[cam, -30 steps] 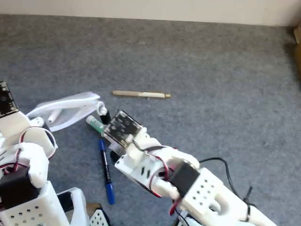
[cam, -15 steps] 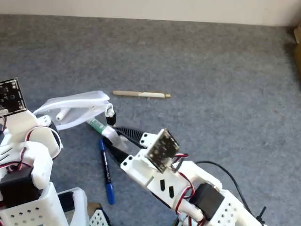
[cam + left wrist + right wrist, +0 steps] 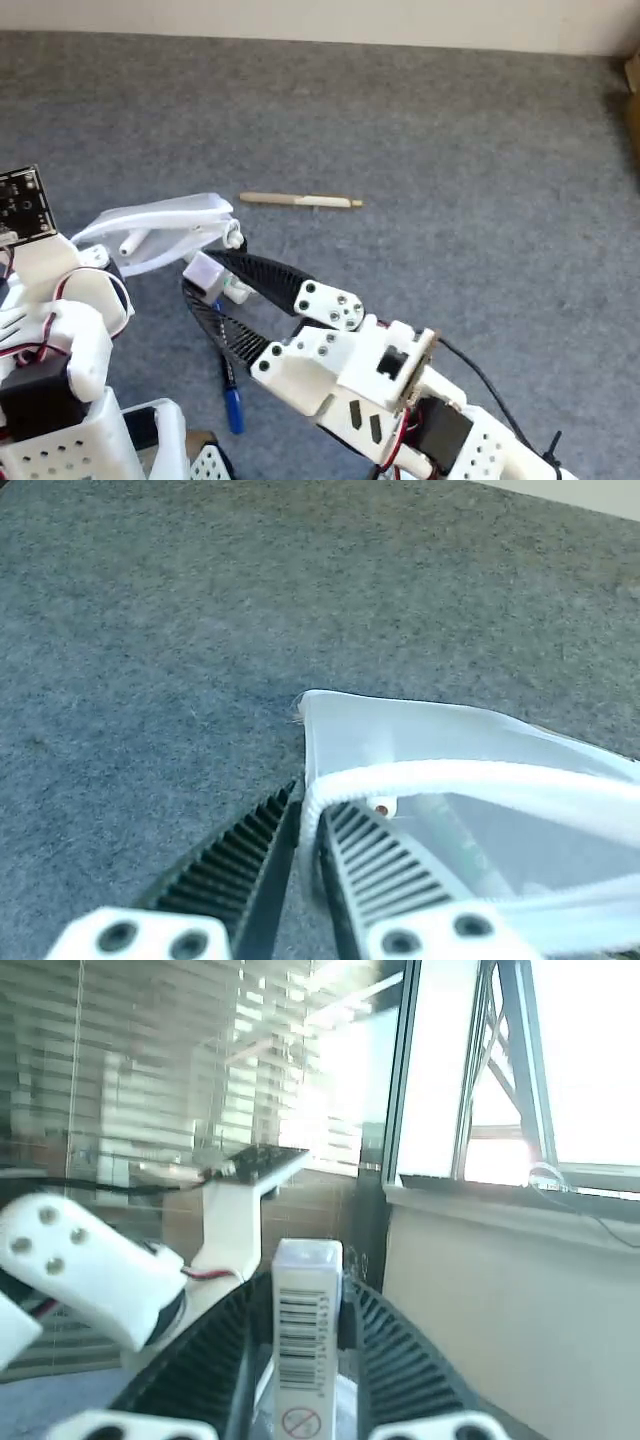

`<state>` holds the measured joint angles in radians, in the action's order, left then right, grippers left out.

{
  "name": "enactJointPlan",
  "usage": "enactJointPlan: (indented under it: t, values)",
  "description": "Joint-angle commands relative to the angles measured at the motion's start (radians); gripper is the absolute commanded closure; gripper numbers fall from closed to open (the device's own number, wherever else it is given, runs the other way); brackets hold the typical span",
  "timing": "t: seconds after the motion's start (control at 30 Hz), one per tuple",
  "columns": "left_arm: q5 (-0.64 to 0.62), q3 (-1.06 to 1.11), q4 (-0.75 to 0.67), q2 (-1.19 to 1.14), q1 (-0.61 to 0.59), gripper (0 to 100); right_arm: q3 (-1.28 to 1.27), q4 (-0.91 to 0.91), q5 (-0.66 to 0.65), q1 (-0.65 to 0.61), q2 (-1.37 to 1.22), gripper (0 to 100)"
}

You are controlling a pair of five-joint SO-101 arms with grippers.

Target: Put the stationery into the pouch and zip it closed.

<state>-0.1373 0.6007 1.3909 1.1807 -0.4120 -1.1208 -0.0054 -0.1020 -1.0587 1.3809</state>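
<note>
The translucent white pouch (image 3: 165,232) hangs tilted above the grey carpet, with a small white tube (image 3: 129,245) inside it. My left gripper (image 3: 308,818) is shut on the zipper edge of the pouch (image 3: 455,780), holding it up. My right gripper (image 3: 196,273) is shut on a white rectangular block, held just below the pouch's mouth. In the right wrist view the barcode-labelled block (image 3: 307,1335) stands upright in the right gripper (image 3: 305,1295). A blue marker (image 3: 229,385) lies partly under the right fingers. A wooden pen (image 3: 300,201) lies farther back.
The left arm (image 3: 60,300) fills the near left corner, and the right arm (image 3: 380,380) crosses from the near right. A pale wall (image 3: 320,20) bounds the carpet at the back. Open carpet spreads to the right and behind the pen.
The right gripper closed on the white rectangular block, lifted it off the carpet and turned its wrist upward. The left arm shifted the pouch slightly right earlier, then stayed still.
</note>
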Motion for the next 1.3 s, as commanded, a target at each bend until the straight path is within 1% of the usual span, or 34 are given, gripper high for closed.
enactJointPlan:
  t: [0.0,0.27,0.4,0.57,0.77,0.97,1.13,1.27]
  values:
    - [-0.005,-0.016,-0.002,-0.008,0.016,99,0.019,-0.12,0.003,-0.012,-0.147,99.3]
    - [-0.005,-0.016,-0.002,-0.008,0.013,99,0.024,-0.383,0.003,-0.008,-0.438,99.3]
    - [-0.005,-0.015,0.0,-0.008,0.013,99,0.024,-0.479,0.002,0.001,-0.53,99.3]
    - [-0.005,-0.015,0.0,-0.007,0.012,99,0.024,-0.575,0.002,0.054,-0.591,99.3]
    - [-0.005,-0.015,0.0,-0.007,0.012,99,0.025,-0.611,0.002,0.062,-0.668,99.3]
    - [-0.005,-0.013,0.0,-0.007,0.01,99,0.024,-0.723,-0.003,0.077,-0.783,99.3]
    - [-0.005,0.013,-0.008,-0.005,0.01,99,0.021,-0.734,-0.092,0.073,-0.808,99.3]
    - [-0.005,0.013,-0.008,-0.005,0.01,99,0.012,-0.734,-0.103,0.073,-0.802,99.3]
